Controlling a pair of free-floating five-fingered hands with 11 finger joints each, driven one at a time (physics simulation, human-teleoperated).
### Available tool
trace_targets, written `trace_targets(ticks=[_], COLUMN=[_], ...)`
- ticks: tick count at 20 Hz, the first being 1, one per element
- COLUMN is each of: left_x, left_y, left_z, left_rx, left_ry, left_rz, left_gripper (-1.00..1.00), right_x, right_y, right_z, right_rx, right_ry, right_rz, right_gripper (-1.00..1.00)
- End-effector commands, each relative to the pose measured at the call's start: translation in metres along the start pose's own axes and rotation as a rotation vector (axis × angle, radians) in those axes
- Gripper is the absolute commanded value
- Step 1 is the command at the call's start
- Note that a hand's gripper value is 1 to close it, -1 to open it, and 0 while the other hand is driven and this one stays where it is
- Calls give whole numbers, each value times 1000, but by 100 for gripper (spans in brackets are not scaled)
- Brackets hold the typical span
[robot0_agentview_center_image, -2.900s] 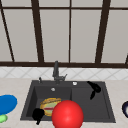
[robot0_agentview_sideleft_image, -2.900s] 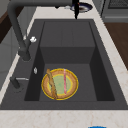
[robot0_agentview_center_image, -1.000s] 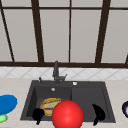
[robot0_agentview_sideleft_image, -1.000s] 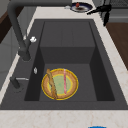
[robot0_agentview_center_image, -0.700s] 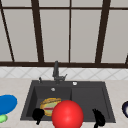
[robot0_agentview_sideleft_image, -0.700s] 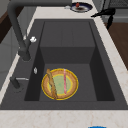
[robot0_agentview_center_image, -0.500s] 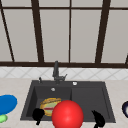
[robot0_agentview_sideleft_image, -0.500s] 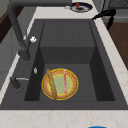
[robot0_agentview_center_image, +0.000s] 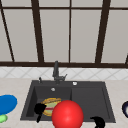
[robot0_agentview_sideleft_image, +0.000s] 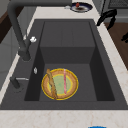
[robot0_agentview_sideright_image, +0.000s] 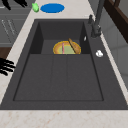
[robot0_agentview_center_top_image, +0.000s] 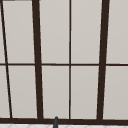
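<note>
Front view: the left hand (robot0_agentview_center_image: 39, 109) is seen at the near left edge of the sink (robot0_agentview_center_image: 87, 100), just in front of the plate (robot0_agentview_center_image: 50, 106) that lies on the floor of the left basin. Whether its fingers are spread or curled cannot be told, and nothing is seen held in it. The right hand (robot0_agentview_center_image: 98, 122) is seen low at the near right rim of the sink, with its fingers curled downward and nothing between them. A red ball (robot0_agentview_center_image: 67, 114) is seen at the front edge, between the two hands, partly covering the plate. In the left side view, the plate (robot0_agentview_sideleft_image: 60, 84) is seen flat in the near basin, yellow-rimmed, with a brown stick and a pink strip lying across it. A blue dish (robot0_agentview_center_image: 7, 103) is set on the tabletop (robot0_agentview_center_image: 12, 86) to the left, well apart from the sink. The faucet (robot0_agentview_center_image: 56, 72) is mounted behind the basin.
</note>
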Motion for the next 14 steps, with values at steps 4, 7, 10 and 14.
trace_targets(ticks=[4,7,10,14], left_x=[-48,-68,-84,-102], left_y=[15,9,7,4], left_z=[4,-4,-10,-17], left_rx=[3,23,25,33], left_ry=[-12,-25,-27,-33], left_rz=[68,99,122,192], left_gripper=[-100,-100,-100,-100], right_x=[-1,-1,-1,-2], right_y=[1,2,3,4], right_z=[2,3,5,6], right_rx=[28,48,61,71], right_ry=[2,3,5,6], right_rz=[2,4,5,7], right_gripper=[0,0,0,0])
